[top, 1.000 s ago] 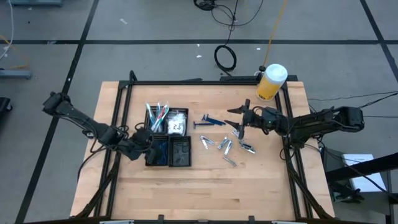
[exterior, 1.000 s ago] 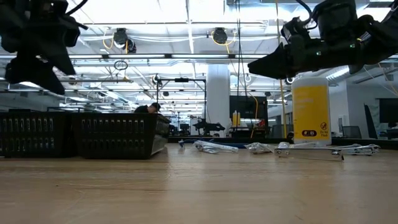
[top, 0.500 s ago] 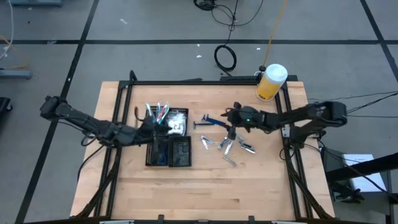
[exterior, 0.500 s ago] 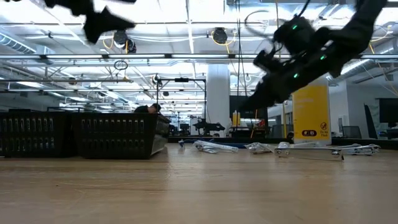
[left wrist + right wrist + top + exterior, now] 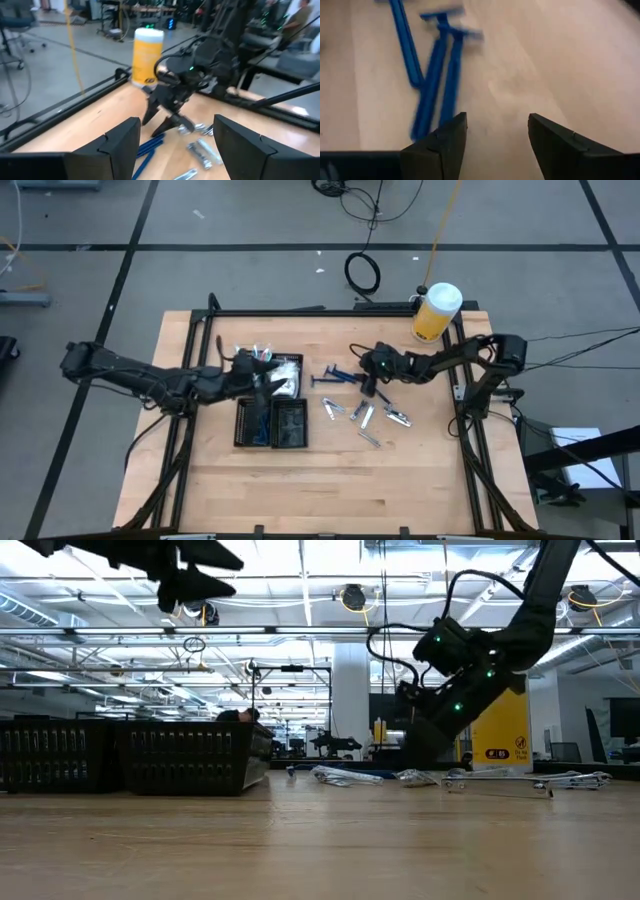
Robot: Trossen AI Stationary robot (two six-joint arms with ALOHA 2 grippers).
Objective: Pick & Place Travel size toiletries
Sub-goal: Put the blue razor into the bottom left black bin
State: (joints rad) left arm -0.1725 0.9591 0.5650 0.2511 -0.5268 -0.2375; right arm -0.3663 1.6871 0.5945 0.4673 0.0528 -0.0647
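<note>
My right hand (image 5: 492,145), fingers parted and empty, hangs low over the tabletop (image 5: 560,65) just short of the blue razors (image 5: 437,80). I judge them light, stiff and slippery; take one across its thin handle. My left hand (image 5: 262,374), spread and empty, hovers over the tray (image 5: 290,425).

I can read no text anywhere. The big yellow plastic jar with a white lid (image 5: 147,56), standing beyond my right gripper, carries a small dark badge low on its yellow side (image 5: 499,753), but the print is too small and blurred for me to make out any word or number.
</note>
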